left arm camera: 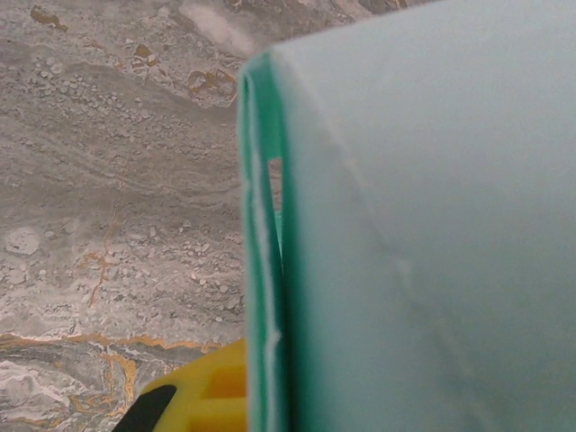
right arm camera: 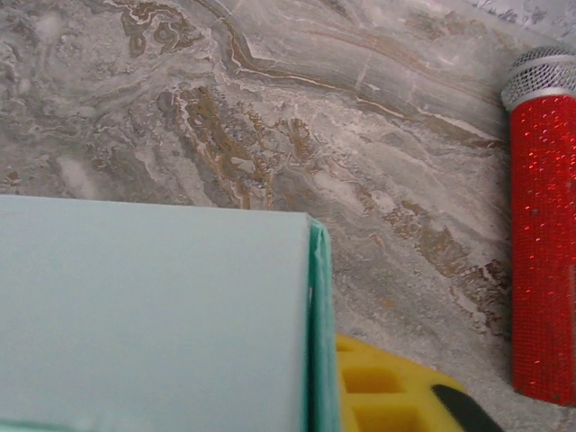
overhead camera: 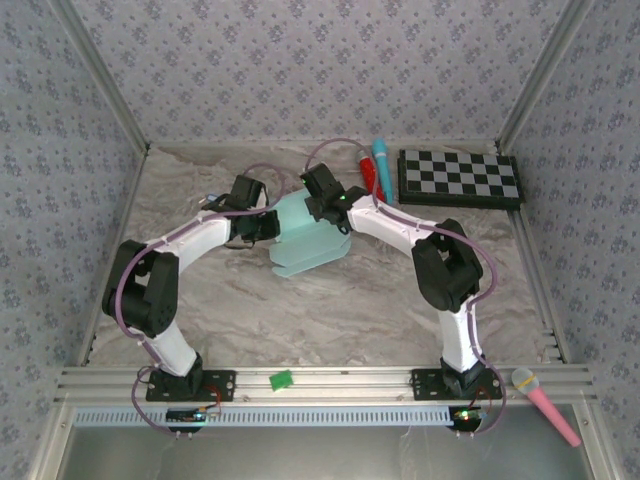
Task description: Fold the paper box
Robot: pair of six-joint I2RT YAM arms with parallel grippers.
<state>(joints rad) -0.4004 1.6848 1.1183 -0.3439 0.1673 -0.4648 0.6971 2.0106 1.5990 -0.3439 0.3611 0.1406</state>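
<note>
The box (overhead camera: 305, 245) is part-folded mint card, standing up off the table (overhead camera: 400, 300) between the two grippers, with its lower flap spread toward the arm bases. The left gripper (overhead camera: 266, 224) meets it at its left edge. In the left wrist view a doubled fold of card with a darker green edge runs right beside the yellow finger (left arm camera: 202, 396), and the jaws are drawn tight, apparently pinching that thin edge. The right gripper (overhead camera: 326, 209) sits at the box's upper right corner. Its wrist view shows a flat mint panel ending in a green edge just beside its own yellow finger (right arm camera: 387, 387), but whether those jaws clamp the card or merely stand next to it cannot be told. The step in hand looks like raising and creasing the side walls, one arm pinning while the other shapes, so the fold seems midway at best. The next move probably calls for a steady pinch on the left and a gentle push from the right, since card this thin would buckle or slide. Past the right gripper, on its outer side, lie a red mic (right arm camera: 544, 225) and a blue mic (overhead camera: 383, 160), then the checkerboard (overhead camera: 460, 178). No brand, label or writing can be read anywhere.
</note>
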